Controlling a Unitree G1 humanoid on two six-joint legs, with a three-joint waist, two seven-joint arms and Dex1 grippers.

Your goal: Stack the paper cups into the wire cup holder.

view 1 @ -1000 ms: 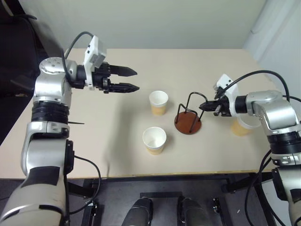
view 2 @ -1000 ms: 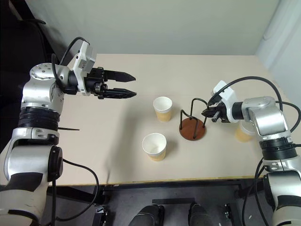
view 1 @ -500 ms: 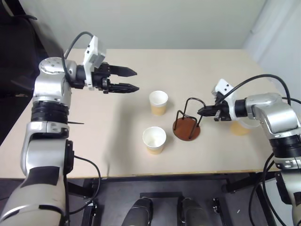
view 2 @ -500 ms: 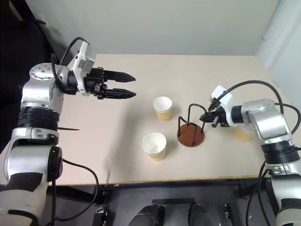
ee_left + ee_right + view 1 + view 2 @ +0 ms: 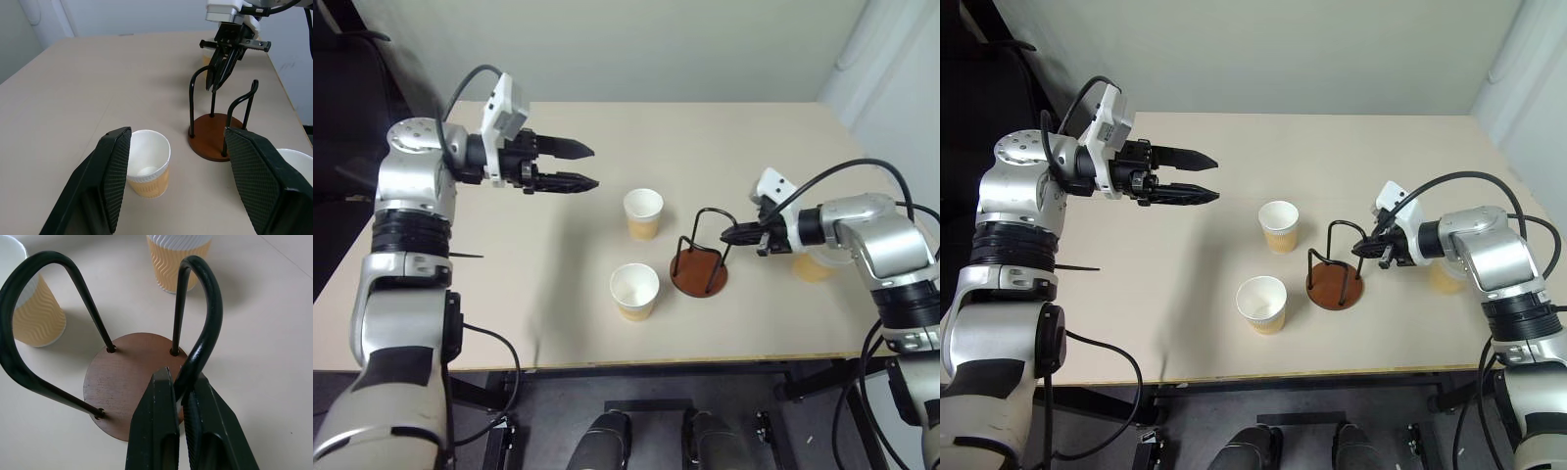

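Observation:
The wire cup holder [image 5: 698,275] stands mid-table, a reddish-brown disc [image 5: 127,382] with black wire loops. My right gripper [image 5: 729,235] is shut on one loop [image 5: 205,328], which runs down between its fingertips [image 5: 164,382]. Two paper cups stand upright to the left of the holder, one farther [image 5: 643,213] and one nearer [image 5: 634,291]. A third paper cup [image 5: 815,266] stands half hidden behind my right forearm. My left gripper [image 5: 594,166] hangs open above the table's left side, pointing at the cups, with nothing between its pads [image 5: 115,176].
The tan table [image 5: 558,294] ends in a front edge just below the near cup. A pale wall runs behind the far edge. Bare tabletop lies under my left gripper and along the back.
The holder has slid a little toward the near cup, with my right gripper still on its loop. The cups and my left gripper have stayed put.

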